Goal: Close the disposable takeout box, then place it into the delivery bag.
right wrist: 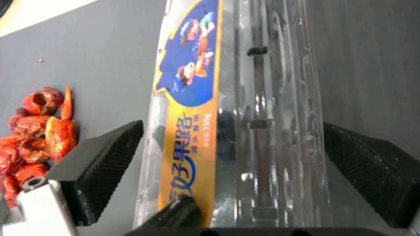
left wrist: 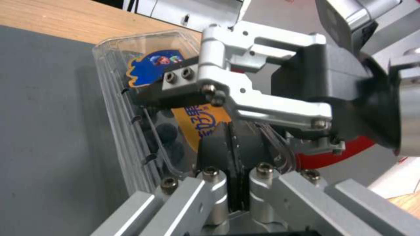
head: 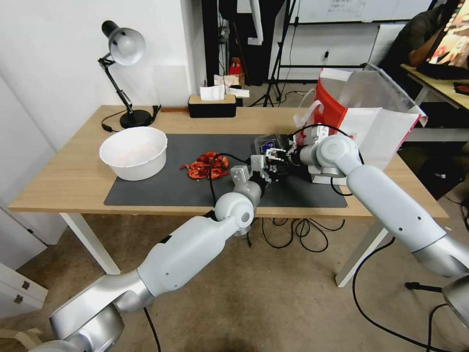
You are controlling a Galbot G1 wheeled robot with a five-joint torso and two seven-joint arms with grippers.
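Observation:
The disposable takeout box (head: 265, 143), clear plastic with a blue and orange label and dark berries inside, lies on the dark mat (head: 161, 190) to the left of the delivery bag (head: 364, 120). Its lid looks folded down over the base. My right gripper (head: 279, 157) is open and straddles the box (right wrist: 262, 98), one black pad (right wrist: 109, 157) on each side. My left gripper (left wrist: 233, 154) comes in from the near side with its fingers shut together, their tips resting against the top of the box (left wrist: 151, 65) by the label.
A round white bowl (head: 134, 151) stands at the mat's left end, with a pile of red crayfish (head: 207, 166) between it and the box. A desk lamp (head: 124, 54) and a tissue box (head: 212, 103) stand at the back. The bag stands open at the table's right.

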